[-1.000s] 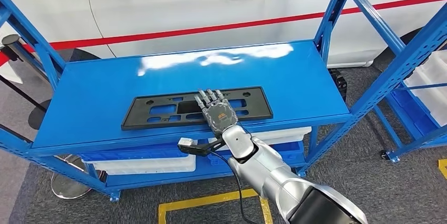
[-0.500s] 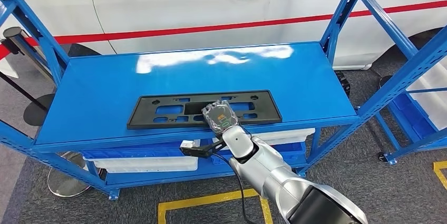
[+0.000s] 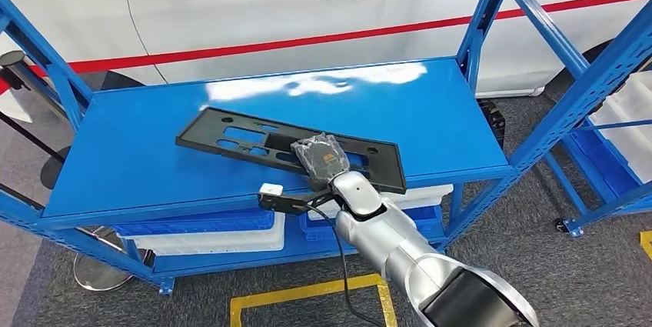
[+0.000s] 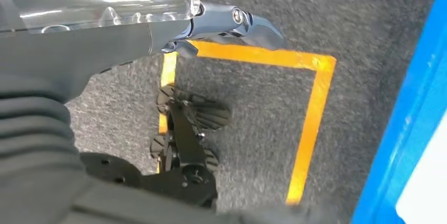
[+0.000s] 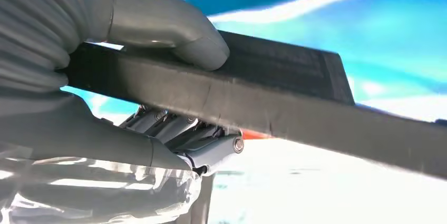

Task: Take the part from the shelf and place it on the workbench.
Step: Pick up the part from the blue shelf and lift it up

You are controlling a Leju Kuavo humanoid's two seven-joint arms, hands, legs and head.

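The black plate frame (image 3: 288, 148) isn't lying flat on the blue shelf (image 3: 138, 150) anymore — it's now skewed, near edge lifted. The right hand (image 3: 323, 159) has closed on that edge, thumb (image 5: 174, 34) on one face, fingers (image 5: 184, 134) curled under. Grasp looks done — carrying comes next. The left hand (image 4: 158, 18) hangs over the floor, fingers curled, holding nothing.
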